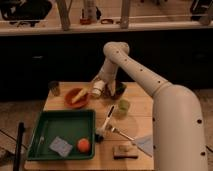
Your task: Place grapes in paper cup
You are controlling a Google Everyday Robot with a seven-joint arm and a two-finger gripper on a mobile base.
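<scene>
The white paper cup (96,89) lies tilted at the back of the wooden table (140,107), between the orange bowl (76,97) and a dark bowl (117,91). My gripper (101,85) reaches down from the raised arm and hovers well above the table. I cannot tell whether it grips the cup. I cannot make out the grapes; the gripper and arm hide part of the dark bowl.
The orange bowl holds a yellow piece. A dark brownish cup (54,88) stands back left. A light green cup (122,107) is mid-table. A green tray (47,122) holds a blue sponge (60,146) and an orange ball (83,144). A brush (108,119), a brown block (124,150) and a blue cloth (145,144) lie in front.
</scene>
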